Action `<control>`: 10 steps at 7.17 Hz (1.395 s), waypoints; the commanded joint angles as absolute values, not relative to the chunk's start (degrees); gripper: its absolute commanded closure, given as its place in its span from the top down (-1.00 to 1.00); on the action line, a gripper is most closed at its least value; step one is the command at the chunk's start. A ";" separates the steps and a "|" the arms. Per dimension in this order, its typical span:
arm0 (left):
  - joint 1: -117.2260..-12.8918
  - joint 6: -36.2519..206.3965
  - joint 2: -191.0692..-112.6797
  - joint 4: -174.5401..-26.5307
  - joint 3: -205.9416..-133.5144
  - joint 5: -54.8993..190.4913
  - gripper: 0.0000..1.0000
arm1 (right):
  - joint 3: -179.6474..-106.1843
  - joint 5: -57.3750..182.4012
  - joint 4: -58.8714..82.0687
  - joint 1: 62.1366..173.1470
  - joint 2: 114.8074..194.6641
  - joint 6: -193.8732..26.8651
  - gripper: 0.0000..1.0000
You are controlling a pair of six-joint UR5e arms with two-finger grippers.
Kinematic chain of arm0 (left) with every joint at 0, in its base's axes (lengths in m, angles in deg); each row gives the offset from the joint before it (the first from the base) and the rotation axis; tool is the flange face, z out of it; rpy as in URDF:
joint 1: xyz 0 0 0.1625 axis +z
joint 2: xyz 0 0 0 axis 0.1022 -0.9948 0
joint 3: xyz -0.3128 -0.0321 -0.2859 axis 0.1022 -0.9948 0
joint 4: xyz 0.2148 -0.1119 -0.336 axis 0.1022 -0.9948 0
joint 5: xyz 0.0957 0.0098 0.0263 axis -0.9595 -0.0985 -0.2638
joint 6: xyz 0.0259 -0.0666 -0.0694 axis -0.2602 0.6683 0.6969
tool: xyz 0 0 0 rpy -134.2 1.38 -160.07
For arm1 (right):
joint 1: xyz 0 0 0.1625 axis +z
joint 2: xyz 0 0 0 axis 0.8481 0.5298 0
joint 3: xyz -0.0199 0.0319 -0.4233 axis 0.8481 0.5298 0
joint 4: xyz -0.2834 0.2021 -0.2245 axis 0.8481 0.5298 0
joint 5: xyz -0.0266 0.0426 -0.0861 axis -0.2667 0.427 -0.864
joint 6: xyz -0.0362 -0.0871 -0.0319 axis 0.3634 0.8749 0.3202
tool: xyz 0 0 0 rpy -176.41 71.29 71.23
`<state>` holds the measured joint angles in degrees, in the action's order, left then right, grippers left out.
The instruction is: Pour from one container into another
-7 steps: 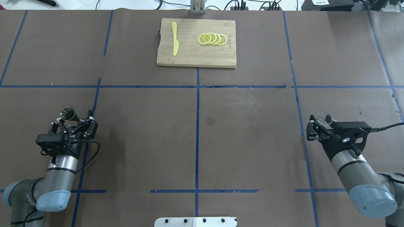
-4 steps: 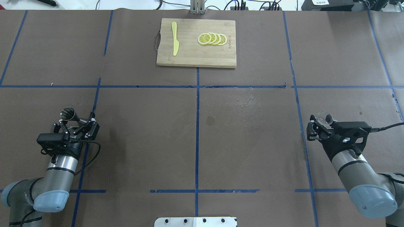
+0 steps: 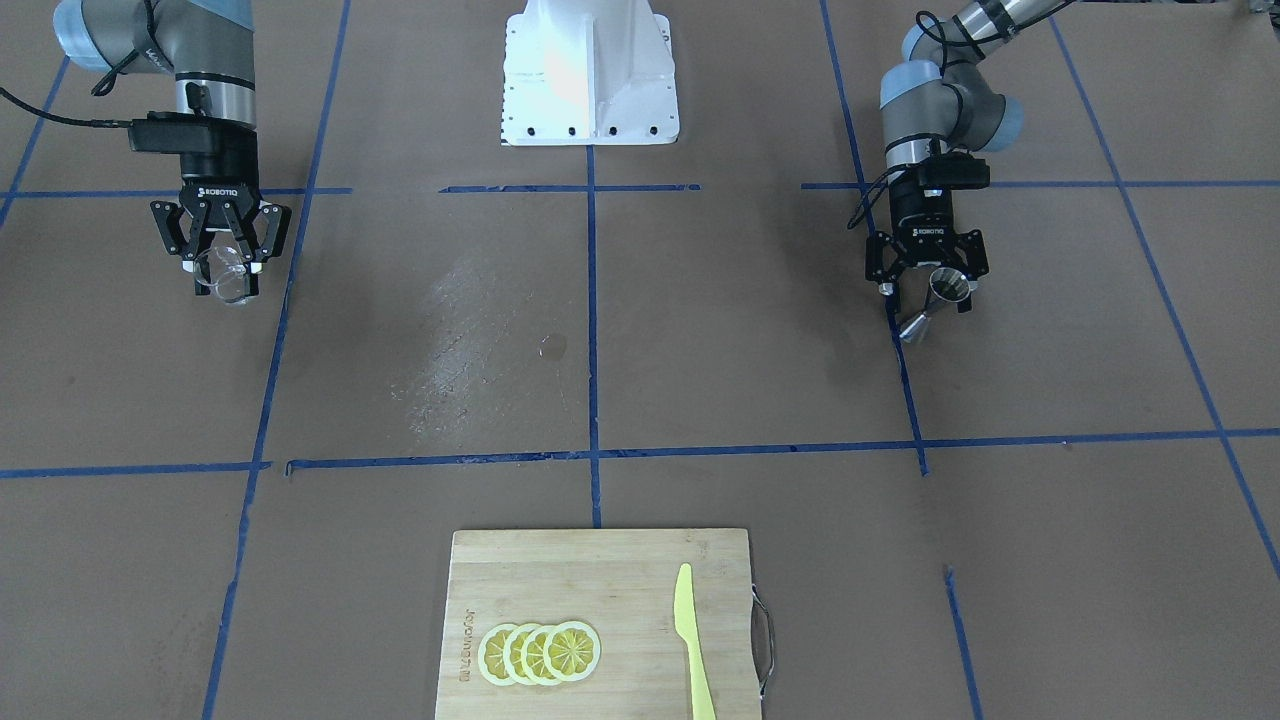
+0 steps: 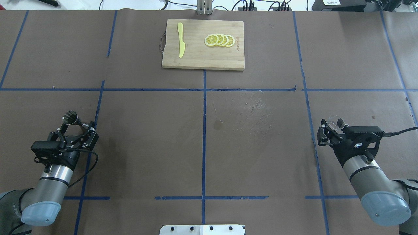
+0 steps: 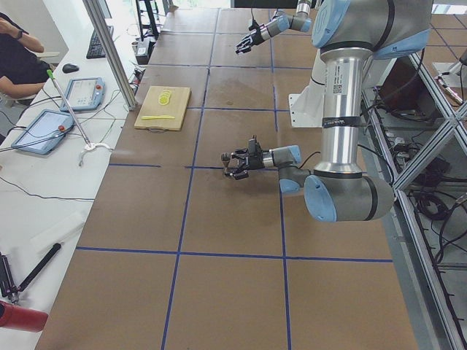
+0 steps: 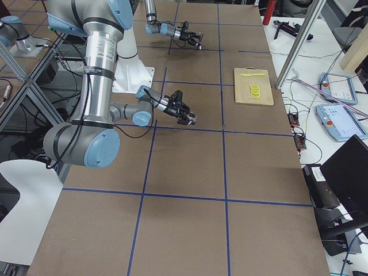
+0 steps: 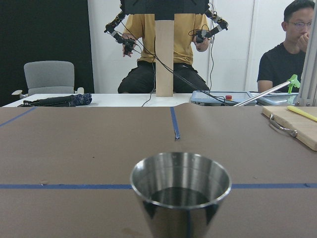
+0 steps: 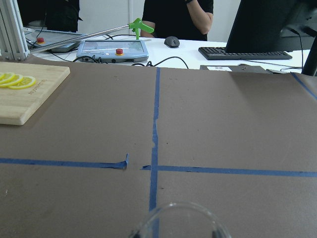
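A steel jigger (image 4: 70,117) stands upright on the brown table at the left, with its dark inside showing in the left wrist view (image 7: 181,191). My left gripper (image 4: 76,128) is open, its fingers spread wide to either side of the jigger (image 3: 946,290) without pressing on it. At the right, my right gripper (image 4: 332,125) is shut on a clear glass (image 4: 335,123). The front-facing view shows the glass (image 3: 226,278) between the pads. Only the glass rim (image 8: 173,220) shows at the bottom of the right wrist view.
A wooden cutting board (image 4: 196,60) lies at the table's far middle, with a yellow plastic knife (image 4: 180,40) and lemon slices (image 4: 219,40) on it. A small round stain (image 4: 218,124) and a scuffed patch (image 4: 258,107) mark the table's centre. Operators sit beyond the far edge.
My left arm has drawn back toward the robot's base, its gripper still open. The jigger stayed in place. The right arm and the glass have not moved.
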<state>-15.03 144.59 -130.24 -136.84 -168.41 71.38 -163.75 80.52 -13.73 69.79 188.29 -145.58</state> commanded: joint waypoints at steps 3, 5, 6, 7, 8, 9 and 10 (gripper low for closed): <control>-11.93 142.94 -123.78 -136.48 -176.47 75.87 1.00 | -163.56 80.54 -13.73 69.79 188.38 -145.58 -1.00; -10.88 142.68 -120.08 -136.22 -181.83 79.21 1.00 | -162.17 80.19 -13.73 69.26 188.38 -146.36 -1.00; -10.61 142.59 -119.54 -136.22 -183.33 80.61 1.00 | -160.85 80.01 -13.73 68.91 188.38 -147.59 -1.00; -10.52 141.89 -118.23 -136.22 -185.61 82.89 1.00 | -160.23 79.83 -13.82 68.39 188.38 -149.51 -1.00; -10.52 140.49 -116.39 -136.22 -188.94 85.09 1.00 | -159.88 79.66 -13.82 67.86 188.38 -150.23 -1.00; -10.52 140.30 -115.76 -136.22 -189.93 86.15 1.00 | -159.78 79.74 -13.82 67.33 188.11 -152.06 -1.00; -10.43 140.22 -115.58 -136.22 -190.38 86.25 1.00 | -158.48 79.74 -13.82 66.80 187.76 -152.78 -1.00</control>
